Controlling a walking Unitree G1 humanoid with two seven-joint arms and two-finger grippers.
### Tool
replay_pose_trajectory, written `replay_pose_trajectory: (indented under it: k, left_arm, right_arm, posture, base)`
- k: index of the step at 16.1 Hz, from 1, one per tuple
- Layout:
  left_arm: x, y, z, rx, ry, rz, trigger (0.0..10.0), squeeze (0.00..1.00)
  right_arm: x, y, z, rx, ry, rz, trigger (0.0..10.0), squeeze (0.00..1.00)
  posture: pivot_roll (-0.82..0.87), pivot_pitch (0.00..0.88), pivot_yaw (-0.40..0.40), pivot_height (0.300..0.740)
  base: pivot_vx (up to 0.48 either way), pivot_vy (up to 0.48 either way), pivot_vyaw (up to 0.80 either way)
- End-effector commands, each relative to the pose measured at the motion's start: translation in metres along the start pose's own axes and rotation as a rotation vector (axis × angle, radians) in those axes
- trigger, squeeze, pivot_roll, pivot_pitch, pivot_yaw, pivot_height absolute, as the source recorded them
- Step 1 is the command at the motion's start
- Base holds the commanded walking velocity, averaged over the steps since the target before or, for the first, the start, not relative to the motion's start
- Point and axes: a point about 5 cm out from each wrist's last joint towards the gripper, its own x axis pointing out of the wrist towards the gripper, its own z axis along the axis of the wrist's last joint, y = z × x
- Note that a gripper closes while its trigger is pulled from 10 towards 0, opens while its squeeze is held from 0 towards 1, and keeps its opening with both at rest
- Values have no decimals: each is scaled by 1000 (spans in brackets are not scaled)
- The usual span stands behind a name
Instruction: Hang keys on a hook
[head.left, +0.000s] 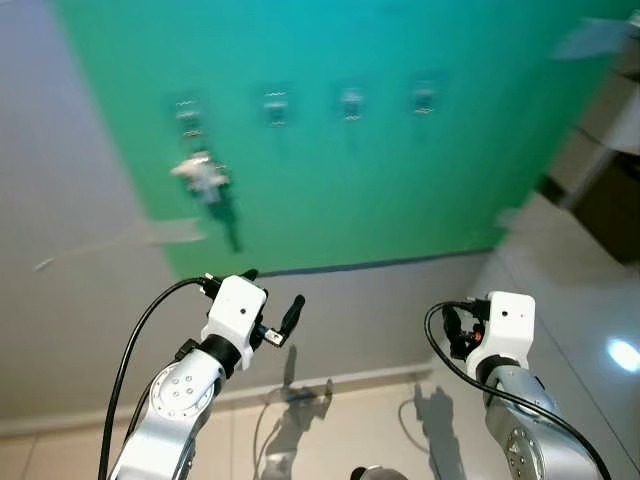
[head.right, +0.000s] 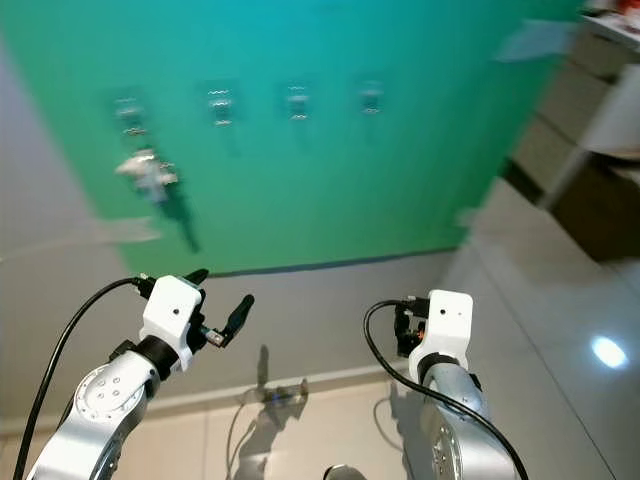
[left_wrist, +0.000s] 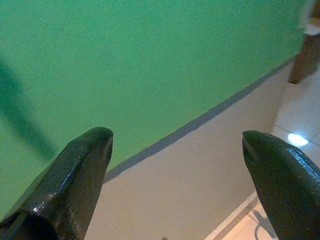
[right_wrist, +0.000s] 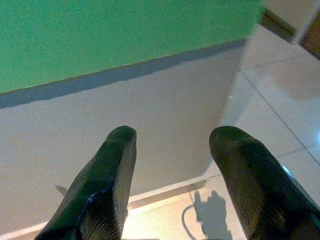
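Note:
A green wall panel (head.left: 330, 200) carries a row of small hooks. A pale bunch of keys (head.left: 203, 178), blurred, hangs just below the leftmost hook (head.left: 187, 115) and casts a dark shadow down the panel. The other hooks (head.left: 351, 103) look bare. My left gripper (head.left: 272, 295) is raised below the keys, well short of the wall, open with nothing between its fingers (left_wrist: 75, 185). My right gripper (right_wrist: 172, 145) is held lower at the right, facing the grey lower wall, also open and holding nothing.
Below the green panel runs a grey wall band (head.left: 380, 310) with a baseboard, then a tiled floor (head.left: 570, 320). Dark furniture (head.left: 610, 200) stands at the right beside the wall's corner. The picture is blurred.

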Motion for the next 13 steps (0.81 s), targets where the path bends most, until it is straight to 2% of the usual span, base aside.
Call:
replay_pose_trajectory:
  k: [1,8,10,11,13]
  left_arm:
    - [2,3,5,23,-14,-2,10000,0]
    - [1,3,3,7,-13,-3,10000,0]
    - [2,5,4,-1,-23,32,10000,0]
    - [1,5,2,-18,-19,62,10000,0]
    - [-3,2,-3,-21,-7,60,10000,0]
  right_arm:
    - [-2,1,5,2,-29,-9,10000,0]
    - [-2,3,5,11,-36,-15,10000,0]
    - [-2,6,5,-18,-26,18,10000,0]
    - [-1,9,5,-65,-22,57,10000,0]
    - [1,10,7,-107,-26,82,10000,0]
  posture:
    - [-65,0,46,740]
    - [-65,0,71,740]
    - [-54,0,42,740]
    - [-53,0,28,740]
    - [-53,0,7,740]
  base:
    - [0,0,-800]
    - [0,0,-800]
    - [0,0,-800]
    - [0,0,-800]
    - [0,0,-800]
